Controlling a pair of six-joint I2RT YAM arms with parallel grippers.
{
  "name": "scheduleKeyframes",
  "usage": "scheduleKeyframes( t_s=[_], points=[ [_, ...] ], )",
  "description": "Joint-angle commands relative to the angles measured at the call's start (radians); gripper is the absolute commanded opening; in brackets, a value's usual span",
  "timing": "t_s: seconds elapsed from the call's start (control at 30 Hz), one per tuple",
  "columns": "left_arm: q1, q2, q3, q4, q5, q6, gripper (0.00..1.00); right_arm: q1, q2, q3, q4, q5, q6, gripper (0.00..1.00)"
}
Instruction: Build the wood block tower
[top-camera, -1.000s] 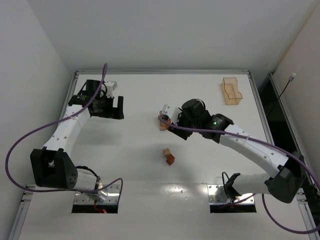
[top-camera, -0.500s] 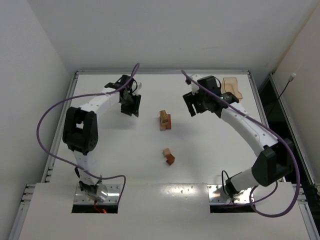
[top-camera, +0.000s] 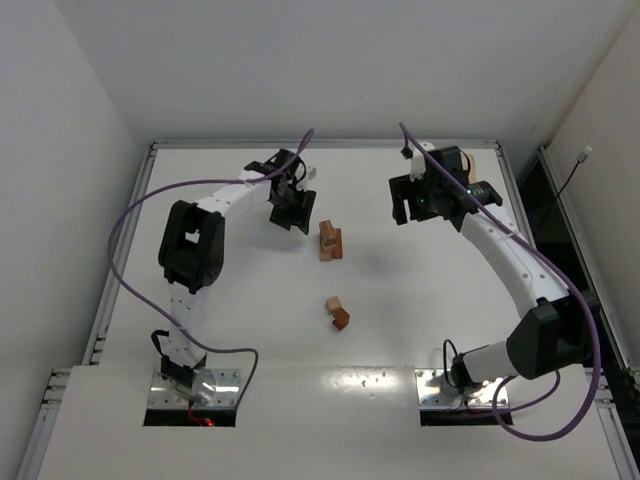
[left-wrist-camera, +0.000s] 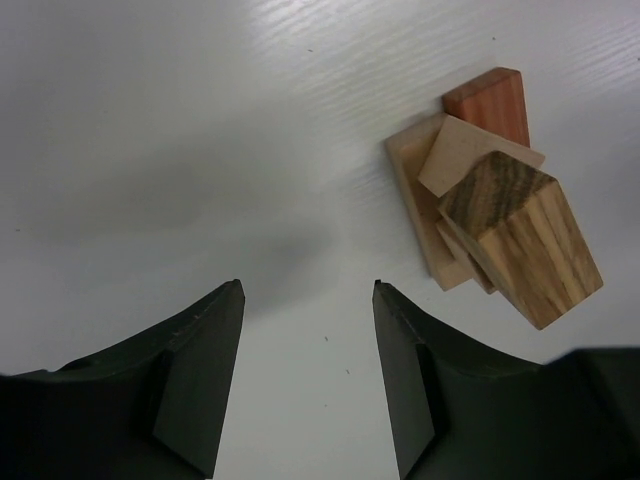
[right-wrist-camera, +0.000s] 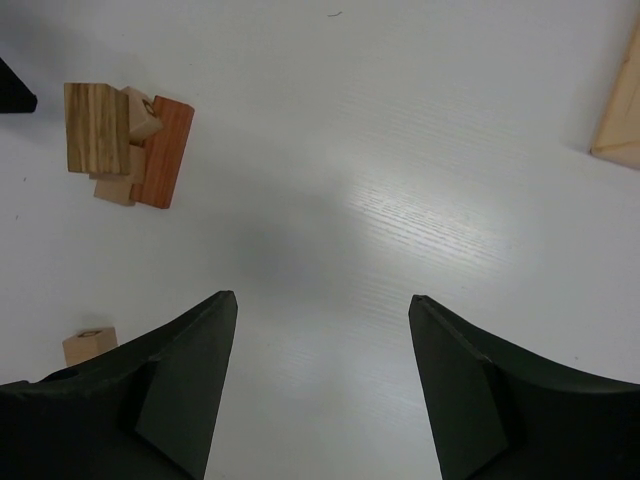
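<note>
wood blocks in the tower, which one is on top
The dark-streaked grainy block is on top. It overlaps the pale tan pieces, and the reddish-brown bar sits lower, at the stack's edge.

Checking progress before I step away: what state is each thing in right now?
left claw: open, empty.
right claw: open, empty.
tower: standing, pieces stacked askew, no claw touching it.
loose blocks: two, side by side on the table, not stacked.
</note>
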Motion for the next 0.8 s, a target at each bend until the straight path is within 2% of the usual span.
scheduleKeyframes(
  t_s=[0.0,0.1,0.47,0.77],
  points=[
    [-0.021,0.004,0.033,-0.007,0.028,0.004,0.51,-0.023,-0.035,0.0,0.008,-0.046,0.036,0.67],
    [-0.032,0.017,0.033,-0.007,0.037,0.004,0.51,-0.043,-0.035,0.0,0.008,-0.066,0.036,0.67],
    [-0.041,0.067,0.081,-0.007,0.027,0.004,0.63,-0.063,-0.035,0.0,0.008,-0.094,0.036,0.67],
    [-0.041,0.086,0.119,-0.007,0.016,0.004,0.65,-0.063,-0.016,0.0,0.008,-0.103,0.045,0.67]
  ],
)
